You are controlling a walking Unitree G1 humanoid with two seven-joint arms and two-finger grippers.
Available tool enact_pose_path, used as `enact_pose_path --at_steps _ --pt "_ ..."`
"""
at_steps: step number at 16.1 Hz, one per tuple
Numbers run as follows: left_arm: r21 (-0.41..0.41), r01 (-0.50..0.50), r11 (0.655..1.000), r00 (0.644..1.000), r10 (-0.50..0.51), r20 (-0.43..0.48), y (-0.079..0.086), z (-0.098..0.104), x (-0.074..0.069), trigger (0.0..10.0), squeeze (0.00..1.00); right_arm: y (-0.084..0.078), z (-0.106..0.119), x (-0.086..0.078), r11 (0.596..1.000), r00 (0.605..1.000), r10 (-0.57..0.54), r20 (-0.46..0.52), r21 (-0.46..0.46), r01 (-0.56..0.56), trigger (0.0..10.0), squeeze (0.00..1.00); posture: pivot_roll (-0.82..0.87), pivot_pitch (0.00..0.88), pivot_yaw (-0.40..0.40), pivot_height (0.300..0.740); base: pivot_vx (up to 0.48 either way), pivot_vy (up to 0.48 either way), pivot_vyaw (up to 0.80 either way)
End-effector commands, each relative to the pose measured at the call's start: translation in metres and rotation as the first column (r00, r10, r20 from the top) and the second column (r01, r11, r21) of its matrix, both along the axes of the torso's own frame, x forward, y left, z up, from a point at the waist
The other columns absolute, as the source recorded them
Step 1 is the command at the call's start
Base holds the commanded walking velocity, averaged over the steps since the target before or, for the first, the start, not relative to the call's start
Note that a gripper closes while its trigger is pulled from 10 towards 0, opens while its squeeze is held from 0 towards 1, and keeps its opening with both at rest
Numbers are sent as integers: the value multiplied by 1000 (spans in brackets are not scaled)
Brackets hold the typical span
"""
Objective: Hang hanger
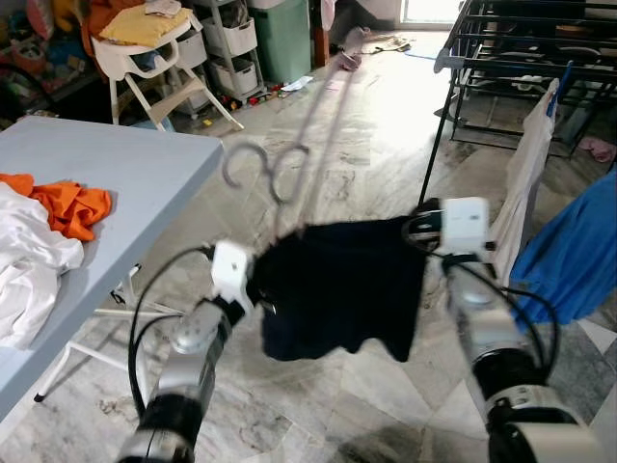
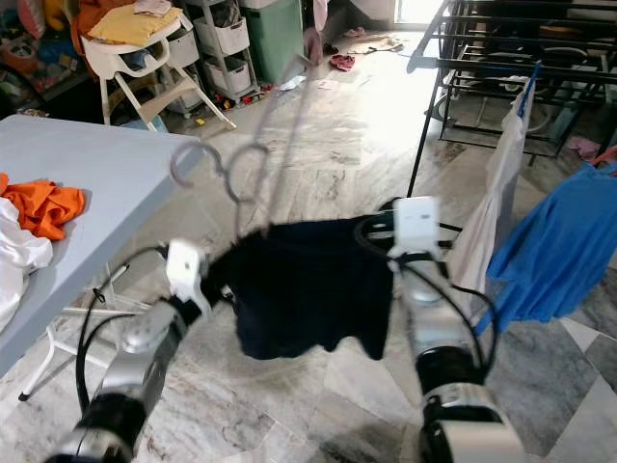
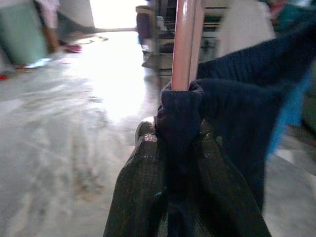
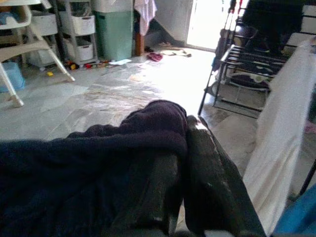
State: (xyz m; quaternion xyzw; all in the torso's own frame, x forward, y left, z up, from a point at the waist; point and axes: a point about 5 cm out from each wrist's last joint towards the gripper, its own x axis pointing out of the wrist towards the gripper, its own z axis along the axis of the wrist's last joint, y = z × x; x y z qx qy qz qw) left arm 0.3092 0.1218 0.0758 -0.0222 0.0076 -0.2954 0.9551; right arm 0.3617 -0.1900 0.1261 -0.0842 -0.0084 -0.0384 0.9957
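L gripper [image 1: 253, 286] and R gripper [image 1: 424, 231] were each clamped on the dark garment [image 1: 337, 285], its hanger [image 1: 280, 174] held mid-air betw. them. Drying rack [image 1: 501, 58] stood far right; hanging not yet done.

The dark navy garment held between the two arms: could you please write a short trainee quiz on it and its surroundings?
1. True or false: the left claw and the right claw are both shut on the dark navy garment.
2. What lies on the grey table beside the white cloth? A) an orange cloth B) a green towel C) a shoe
3. Fill in: the white garment and the blue garment hang on the black drying ____.

Key: 1 true; 2 A, the orange cloth; 3 rack.
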Motion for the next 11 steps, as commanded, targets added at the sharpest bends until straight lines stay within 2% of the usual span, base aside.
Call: enact_pose_path --at_steps 1,3,4,7,11 --pt "-16 19 1000 998 -19 56 7 12 0 10000 0 -1 12 8 999 1000 -22 16 37 21 10000 0 -181 0 144 740 0 0 0" --pt "-49 120 992 992 -117 55 1 17 -9 10000 0 -2 10 13 995 999 -34 -31 97 37 10000 0 -169 0 146 740 0 0 0" --pt "-31 175 984 984 -174 39 0 14 -15 10000 0 -2 13 16 991 998 -43 -36 128 47 10000 0 -165 0 147 740 0 0 0" --pt "-26 279 960 960 -279 -31 3 3 -30 10000 0 -8 21 22 988 995 -91 -31 124 94 10000 0 -159 0 150 740 0 0 0" --pt "72 355 932 925 -339 -173 15 -28 -51 10000 0 -18 31 26 987 992 -122 -9 108 123 10000 0 -165 0 154 740 0 0 0"
